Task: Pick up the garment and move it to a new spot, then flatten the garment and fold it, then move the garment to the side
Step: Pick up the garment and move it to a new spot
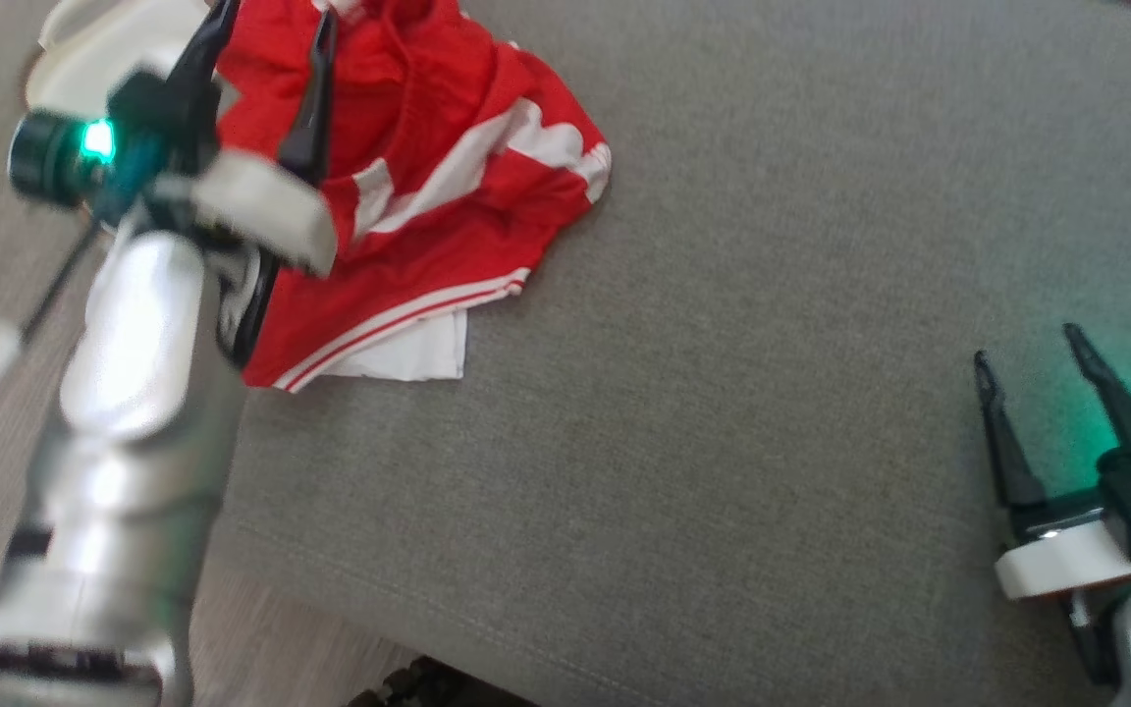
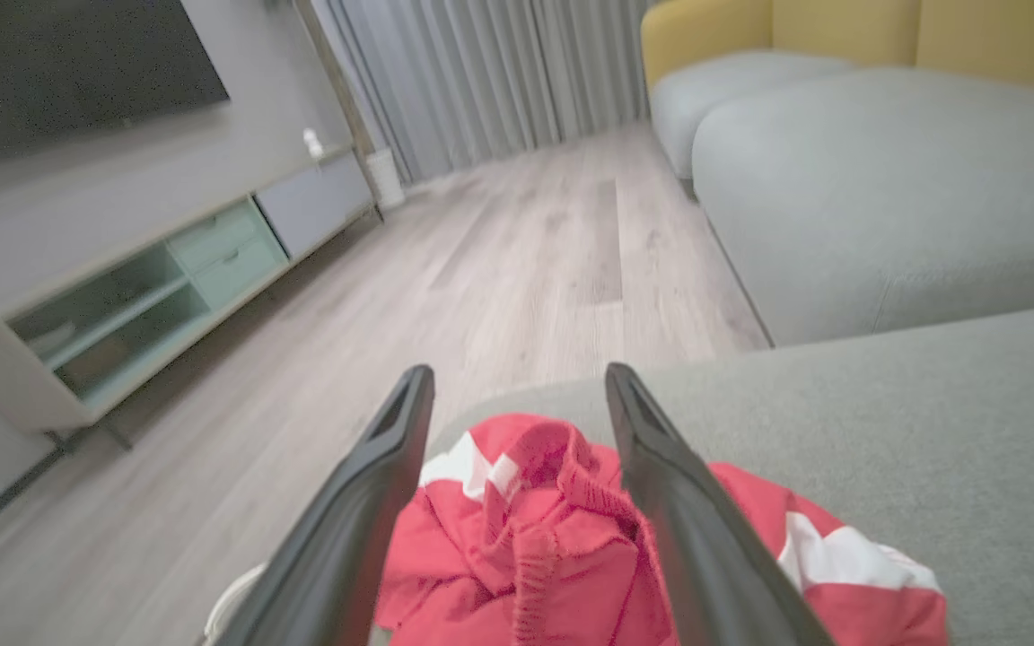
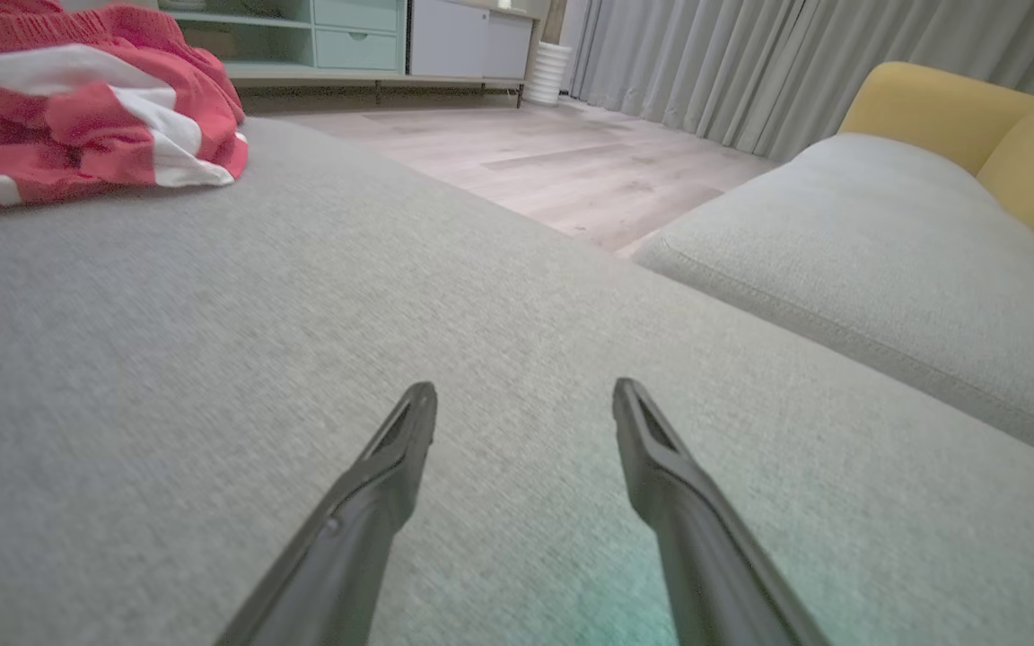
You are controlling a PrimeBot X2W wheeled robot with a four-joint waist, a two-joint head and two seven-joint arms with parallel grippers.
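At the cushion's [image 1: 723, 442] far left edge, the crumpled red-and-white garment [image 1: 448, 177] lay bunched. The left gripper [image 1: 279, 12] reached over it on an outstretched silver forearm, its fingers spread wide and pinching nothing. The right gripper [image 1: 1027, 344] hung low at the near right, well apart from the garment, likewise spread and empty.

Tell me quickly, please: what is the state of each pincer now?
Left pincer: open, over the crumpled red and white garment, not gripping it.
Right pincer: open, empty, above the grey sofa seat.
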